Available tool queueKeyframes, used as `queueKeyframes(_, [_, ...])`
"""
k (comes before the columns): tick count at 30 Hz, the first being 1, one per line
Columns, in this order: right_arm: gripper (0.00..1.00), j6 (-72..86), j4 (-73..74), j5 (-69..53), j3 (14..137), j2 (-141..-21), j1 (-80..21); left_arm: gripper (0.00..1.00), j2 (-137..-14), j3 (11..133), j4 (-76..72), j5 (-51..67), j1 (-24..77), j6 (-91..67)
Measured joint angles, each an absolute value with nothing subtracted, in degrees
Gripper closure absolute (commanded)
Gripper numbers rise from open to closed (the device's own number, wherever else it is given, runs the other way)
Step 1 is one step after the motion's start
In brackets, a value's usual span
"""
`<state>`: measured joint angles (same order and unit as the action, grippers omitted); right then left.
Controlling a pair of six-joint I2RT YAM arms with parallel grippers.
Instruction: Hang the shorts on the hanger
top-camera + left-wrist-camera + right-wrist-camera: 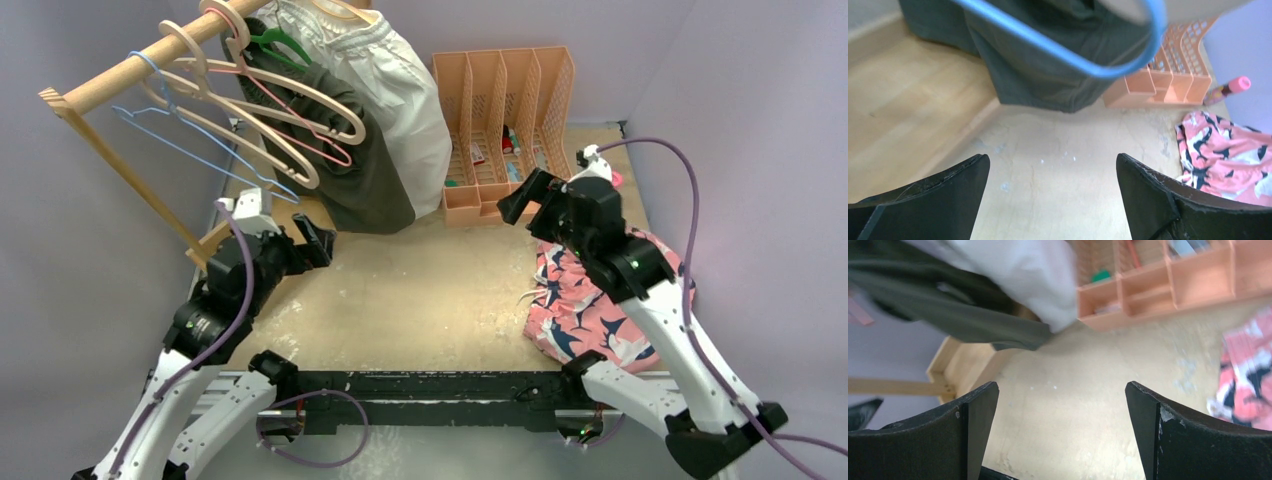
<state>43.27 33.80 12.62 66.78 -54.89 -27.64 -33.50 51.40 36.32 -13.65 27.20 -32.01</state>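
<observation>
I'm looking into a robot lab cell: plain lavender walls (750,100) box in a scuffed surface (430,290), arms (665,325) bolted to a black rail (430,383), beside a wooden rack (110,82).

An olive garment (365,185) and white garment (410,95) hang on a wooden rail (135,68) beside an orange organizer (505,95).

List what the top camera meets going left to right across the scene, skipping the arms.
Light-blue wire hanger on the rail → dark olive garment → white garment → orange file organizer → shark-print shorts on the table. The beige hangers overlap the olive garment, so they are left out.
</observation>
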Motion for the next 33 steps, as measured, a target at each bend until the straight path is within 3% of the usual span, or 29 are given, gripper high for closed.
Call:
queueKeyframes(6, [0.01, 60.25, 48.93, 24.4, 67.55, -66.24, -27.22, 0.04, -33.45, 44.42, 33.43, -10.2, 27.2, -33.87])
queueKeyframes(10, [0.17, 66.57, 53.63, 27.99, 66.46, -70.06, -22.57, 0.04, -33.41, 42.85, 32.88, -10.41, 27.2, -33.47])
queueKeyframes(12, [0.22, 67.68, 53.54, 29.06, 64.29, -70.19, -18.31, 0.04, -33.17, 42.19, 32.32, -10.66, 27.18, -33.41])
queueKeyframes(16, [0.24, 68.01, 51.4, 30.3, 58.96, -70.59, -11.94, 0.04, -32.84, 41.76, 31.59, -10.66, 27.18, -33.34])
queueKeyframes(25, [0.23, 72.29, 45.6, 31.14, 56.25, -82.7, -10.94, 0.04, -32.38, 41.76, 30.92, -10.66, 27.2, -33.23])
queueKeyframes(29, [0.27, 73.71, 41.6, 32.29, 53.45, -86.52, -10.04, 0.04, -30.37, 41.76, 30.92, -11.0, 27.2, -33.23])
queueKeyframes(31, [0.34, 73.71, 39.72, 32.27, 52.16, -87.9, -9.72, 0.04, -28.95, 41.76, 30.92, -11.6, 27.18, -33.26])
queueKeyframes(33, [0.55, 73.03, 37.28, 31.86, 51.11, -89.01, -9.58, 0.04, -27.44, 41.76, 30.92, -12.6, 27.2, -33.26])
